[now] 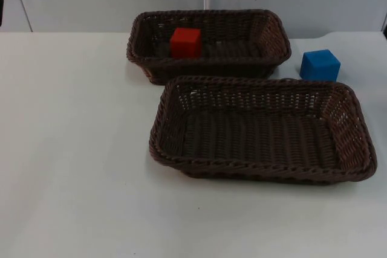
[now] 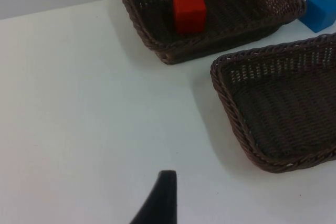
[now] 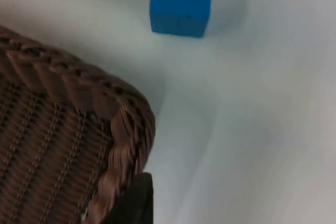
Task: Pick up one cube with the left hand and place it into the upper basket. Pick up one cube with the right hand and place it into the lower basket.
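A red cube (image 1: 185,42) is seen inside the far dark brown woven wicker basket (image 1: 272,43); a blue cube (image 1: 320,65) rests on the white table (image 1: 72,149) right of it, beside the near brown wicker basket (image 1: 357,143). Finger state cannot be told for either gripper.

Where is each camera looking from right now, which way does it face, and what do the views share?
Top view: fixed above, facing down and forward at the upper basket holding the red cube, the lower basket and the blue cube.
Left wrist view: looks along the left gripper's fingertip toward both baskets.
Right wrist view: close above the lower basket's corner, facing the blue cube; a black fingertip shows.
All share the blue cube and lower basket.
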You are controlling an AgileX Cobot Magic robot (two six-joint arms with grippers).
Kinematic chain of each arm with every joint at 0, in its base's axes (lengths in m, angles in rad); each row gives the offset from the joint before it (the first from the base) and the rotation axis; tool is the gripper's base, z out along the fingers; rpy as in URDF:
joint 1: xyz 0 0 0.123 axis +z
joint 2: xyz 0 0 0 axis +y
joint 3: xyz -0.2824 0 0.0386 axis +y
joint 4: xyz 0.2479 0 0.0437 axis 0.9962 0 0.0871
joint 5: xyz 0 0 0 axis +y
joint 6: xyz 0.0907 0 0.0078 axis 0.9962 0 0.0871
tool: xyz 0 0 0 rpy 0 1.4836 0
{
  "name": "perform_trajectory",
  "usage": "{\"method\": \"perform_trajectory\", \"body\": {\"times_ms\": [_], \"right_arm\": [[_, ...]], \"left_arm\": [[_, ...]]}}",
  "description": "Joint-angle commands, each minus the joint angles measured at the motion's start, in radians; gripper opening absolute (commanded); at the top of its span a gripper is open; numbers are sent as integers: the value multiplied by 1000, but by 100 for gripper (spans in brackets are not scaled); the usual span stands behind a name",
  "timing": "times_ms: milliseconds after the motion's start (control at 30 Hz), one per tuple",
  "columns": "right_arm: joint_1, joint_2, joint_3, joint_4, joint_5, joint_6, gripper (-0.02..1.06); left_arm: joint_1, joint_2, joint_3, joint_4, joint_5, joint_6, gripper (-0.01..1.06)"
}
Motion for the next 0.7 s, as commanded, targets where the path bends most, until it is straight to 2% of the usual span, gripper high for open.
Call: {"method": "perform_trajectory", "body": {"times_ms": [0, 367, 667], "right_arm": [[16, 26, -29, 0, -19, -7, 105], [55, 235, -161, -5, -82, -48, 105], [55, 315, -168, 34, -225, -48, 105]], "left_arm": [[1, -5, 6, 1, 3, -8, 87], [1, -5, 6, 5, 3, -8, 87], [1, -5, 6, 3, 3, -8, 87]]}}
